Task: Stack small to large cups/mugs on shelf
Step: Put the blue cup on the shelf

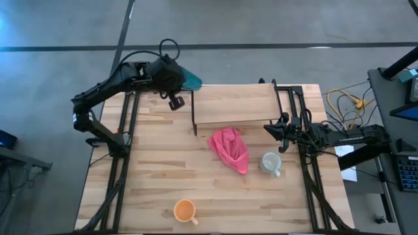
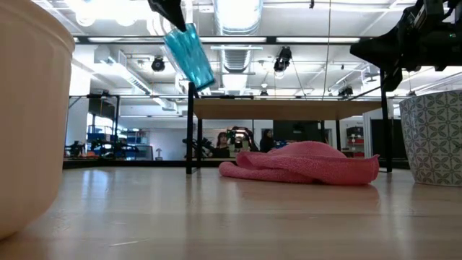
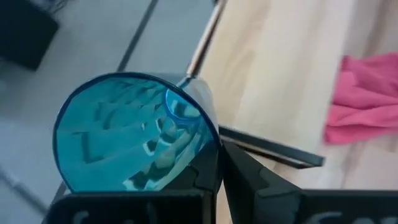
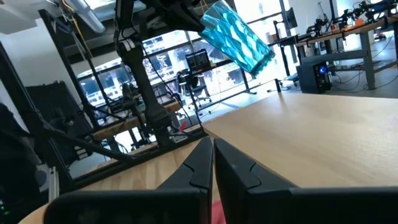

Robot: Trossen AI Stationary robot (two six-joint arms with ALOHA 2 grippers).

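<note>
Pink cloth (image 1: 230, 149): crumpled on the table (image 1: 150, 176), just beside the right gripper, well apart from the left.
People: far background, low view.

We note the tumbler (image 1: 190, 79) as translucent teal with a faceted pattern; the mug (image 1: 270, 162) white, grey leaf-patterned in the low view; the small mug (image 1: 185, 210) orange; the cloth (image 1: 230, 148) pink; the shelf (image 1: 235, 105) light wood, black-legged.

Shelf (image 1: 235, 104) top is bare, open from above. Pink cloth (image 1: 230, 149) lies just near of it, partly blocking the near approach; white mug (image 1: 270, 162) beside the cloth's right. Near-left tabletop (image 1: 130, 189) is open apart from the orange mug (image 1: 185, 210).
</note>
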